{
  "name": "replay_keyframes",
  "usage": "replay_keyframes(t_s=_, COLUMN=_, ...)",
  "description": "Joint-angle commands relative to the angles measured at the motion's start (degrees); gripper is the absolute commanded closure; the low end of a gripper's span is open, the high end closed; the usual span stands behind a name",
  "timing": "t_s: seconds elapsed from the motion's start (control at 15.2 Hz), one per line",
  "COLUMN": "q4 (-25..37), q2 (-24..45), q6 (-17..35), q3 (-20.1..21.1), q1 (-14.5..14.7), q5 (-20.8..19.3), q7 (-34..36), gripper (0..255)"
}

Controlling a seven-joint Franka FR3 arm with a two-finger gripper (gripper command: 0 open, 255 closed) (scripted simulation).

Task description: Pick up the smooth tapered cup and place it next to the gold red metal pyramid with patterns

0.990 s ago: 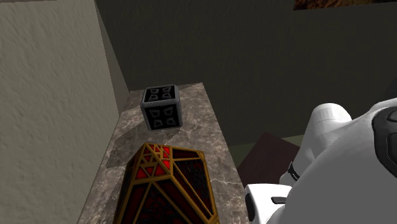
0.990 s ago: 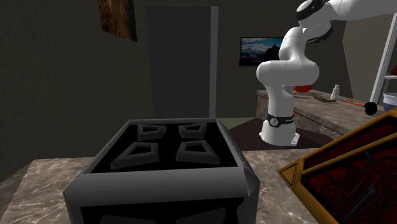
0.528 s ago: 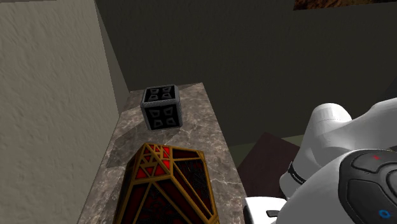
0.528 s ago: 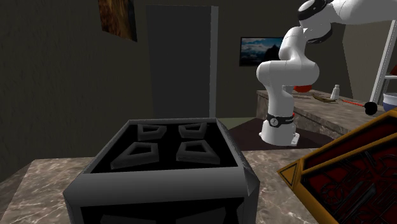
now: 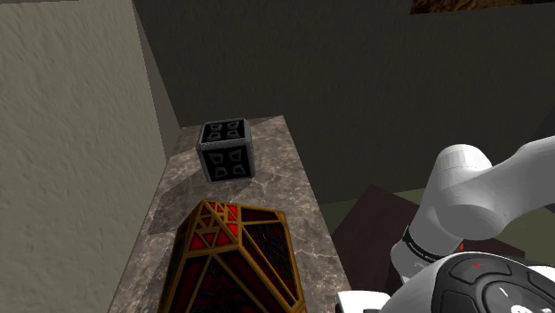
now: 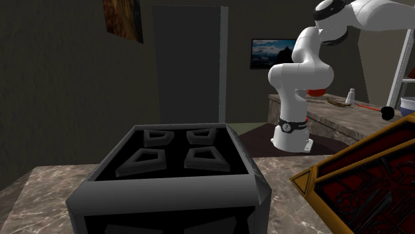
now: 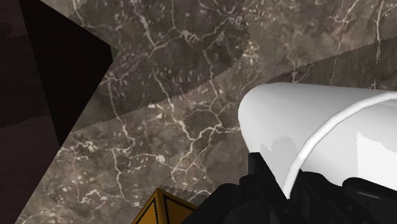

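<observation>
Since the white cup point(image 7: 305, 121) sits clasped between my two black fingers, I judge the pick-up done. My pincer point(image 7: 304, 191) is clenched on the cup, which hangs over the marbled table point(image 5: 298, 191) rather than standing on it. What is left is the last of the carry and the set-down.

The gold and red pyramid point(image 5: 236, 258) is my landmark. In the wrist view one gold corner of it shows just beside my fingers, so I judge that I am over the table close to the pyramid, though I cannot tell how high. Beyond the pyramid, further along the table, stands a dark patterned box point(image 5: 227, 149), well apart from it, with bare marble between the two. That stretch, or the strip of marble alongside the pyramid, looks free to take the cup.

The next move calls for lowering the cup until its base meets the marble just beside the pyramid without knocking it, then letting go and drawing clear.
</observation>
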Motion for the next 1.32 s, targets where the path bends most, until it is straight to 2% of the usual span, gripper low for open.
replay_keyframes(t_s=0.0, q4=-0.6, q2=0.4, q6=1.4, q3=1.4, q1=-0.5, q5=0.8, q7=-0.2, gripper=255)
replay_keyframes(t_s=0.46, q4=-0.6, q2=0.4, q6=1.4, q3=1.4, q1=-0.5, q5=0.8, q7=-0.3, gripper=255)
replay_keyframes(t_s=0.53, q4=-0.6, q2=0.4, q6=1.4, q3=1.4, q1=-0.5, q5=0.8, q7=-0.3, gripper=0)
replay_keyframes(t_s=0.86, q4=-0.6, q2=0.4, q6=1.4, q3=1.4, q1=-0.5, q5=0.8, q7=-0.3, gripper=0)
replay_keyframes(t_s=1.12, q4=1.9, q2=-2.0, q6=-5.6, q3=-6.0, q1=2.7, q5=-3.1, q7=1.2, gripper=0)
replay_keyframes(t_s=1.25, q4=1.9, q2=-2.0, q6=-5.6, q3=-6.0, q1=2.7, q5=-3.0, q7=1.2, gripper=0)
